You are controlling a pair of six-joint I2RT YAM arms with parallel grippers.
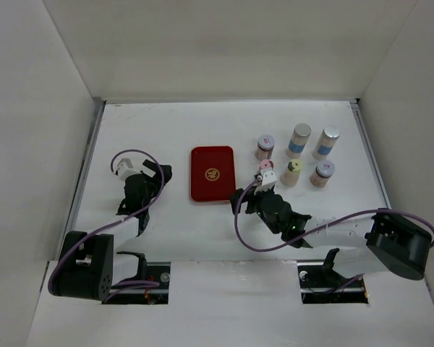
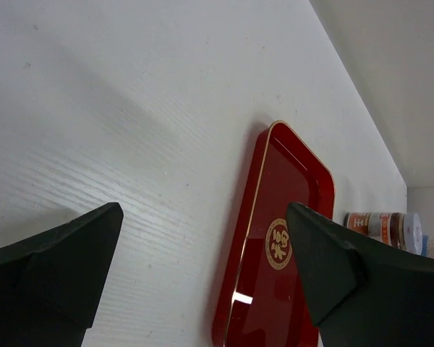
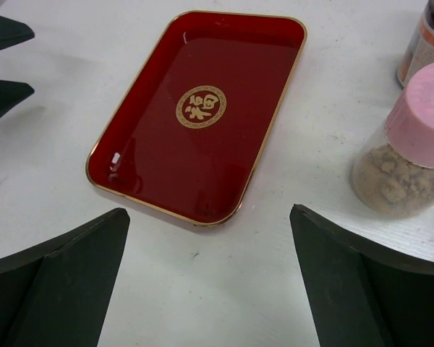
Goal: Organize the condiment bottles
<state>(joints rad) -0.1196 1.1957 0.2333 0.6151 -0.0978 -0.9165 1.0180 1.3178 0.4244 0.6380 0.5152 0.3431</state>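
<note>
Right wrist view: right gripper (image 3: 208,231) released, empty, over the table (image 3: 239,296); red tray (image 3: 195,108) ahead; pink-capped bottle (image 3: 409,155) near one finger; left gripper (image 2: 204,217) likewise released.

The tray (image 1: 212,173) lies near the centre of the table (image 1: 152,130). Right of it, off the tray, six bottles (image 1: 299,140) stand in two rows of three, one row behind the other. The left gripper (image 2: 204,208) is left of the tray. The right gripper (image 3: 208,211) is before the gap between the tray and the nearest bottle.

A white table (image 1: 166,130) sits enclosed by plain white walls (image 1: 224,43).
</note>
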